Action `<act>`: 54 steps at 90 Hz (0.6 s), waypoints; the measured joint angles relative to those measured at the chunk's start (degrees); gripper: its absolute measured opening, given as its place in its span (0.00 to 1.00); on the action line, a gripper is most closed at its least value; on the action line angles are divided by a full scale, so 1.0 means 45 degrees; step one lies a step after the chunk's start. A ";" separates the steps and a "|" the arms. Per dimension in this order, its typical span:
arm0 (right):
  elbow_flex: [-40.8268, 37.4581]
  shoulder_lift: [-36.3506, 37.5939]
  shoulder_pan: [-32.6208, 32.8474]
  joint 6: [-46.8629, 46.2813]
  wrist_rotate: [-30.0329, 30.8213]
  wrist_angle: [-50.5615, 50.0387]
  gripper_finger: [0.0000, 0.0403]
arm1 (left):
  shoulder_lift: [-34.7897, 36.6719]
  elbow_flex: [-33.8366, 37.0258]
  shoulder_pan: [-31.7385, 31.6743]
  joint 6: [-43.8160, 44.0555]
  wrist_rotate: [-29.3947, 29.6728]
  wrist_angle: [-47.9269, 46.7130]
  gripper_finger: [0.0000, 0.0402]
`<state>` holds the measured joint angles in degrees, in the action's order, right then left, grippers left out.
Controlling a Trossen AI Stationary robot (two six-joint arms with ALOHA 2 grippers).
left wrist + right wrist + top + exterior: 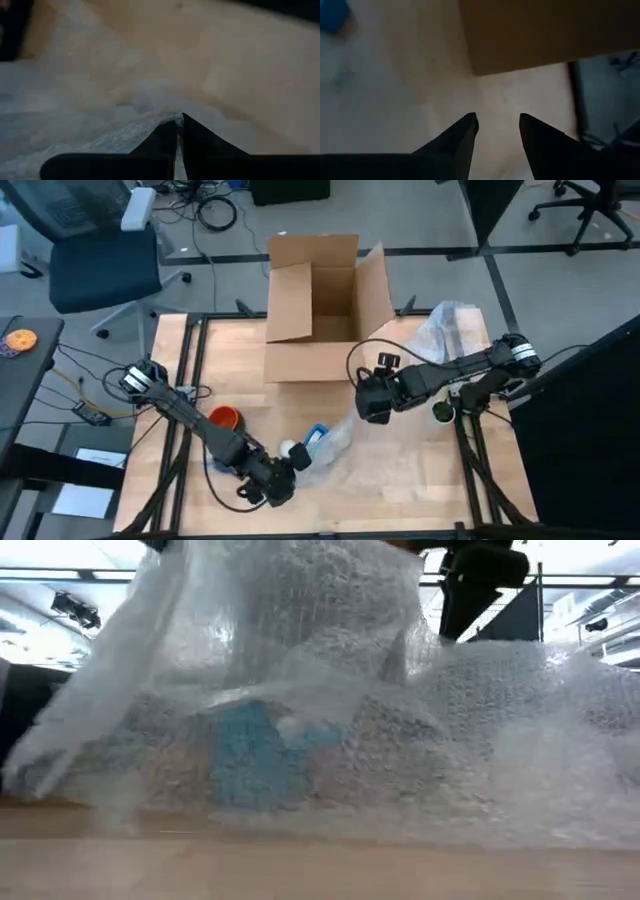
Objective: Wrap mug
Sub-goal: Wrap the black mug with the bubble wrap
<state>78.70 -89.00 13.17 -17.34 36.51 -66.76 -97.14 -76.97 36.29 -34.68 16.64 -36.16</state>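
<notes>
Table (420, 470) is seen as pale wood — smooth, matt. Bubble wrap (330, 670) is rendered as translucent dimpled plastic in front of a blue tape dispenser. Box (312, 310) is noted as plain matt brown cardboard.

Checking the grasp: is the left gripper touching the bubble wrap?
Touching. The left wrist view shows the left gripper shut, with a fold of bubble wrap pinched between its fingertips.

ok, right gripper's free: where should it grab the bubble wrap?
Probably the loose far edge of the bubble wrap, from the box side. The left gripper is shut on the near edge beside the blue tape dispenser; the right gripper hangs open over the table near the box.
</notes>
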 joint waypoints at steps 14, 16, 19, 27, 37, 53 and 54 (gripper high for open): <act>-0.0227 0.0012 -0.0408 0.0317 -0.0937 0.0499 0.32 | 0.0000 0.0024 0.0391 -0.0269 0.1191 -0.0028 0.00; -0.0347 0.0012 -0.0444 0.0395 -0.1369 0.0726 0.32 | 0.0000 0.0024 0.0451 -0.0237 0.1230 -0.0022 0.00; -0.0518 0.0008 -0.0466 0.0516 -0.2078 0.1010 0.32 | 0.0000 0.0024 0.0533 -0.0197 0.1293 -0.0024 0.00; -0.0995 -0.0001 -0.0457 0.0651 -0.3805 0.1792 0.32 | 0.0000 0.0029 0.0825 -0.0015 0.1286 -0.0035 0.00; -0.1852 -0.0012 -0.0217 0.0417 -0.5435 0.3191 0.32 | 0.0000 0.0029 0.1287 0.0170 0.1284 -0.0016 0.00; -0.3308 -0.0012 0.0659 -0.1014 -0.7036 0.6207 0.32 | 0.0000 0.0029 0.1849 0.0831 0.1524 -0.0027 0.00; -0.3405 -0.0012 0.0724 -0.1117 -0.7091 0.6417 0.32 | 0.0000 0.0029 0.1881 0.0878 0.1557 -0.0044 0.00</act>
<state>63.37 -89.06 16.43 -22.37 4.60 -37.89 -97.14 -76.84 44.76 -30.73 23.64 -36.35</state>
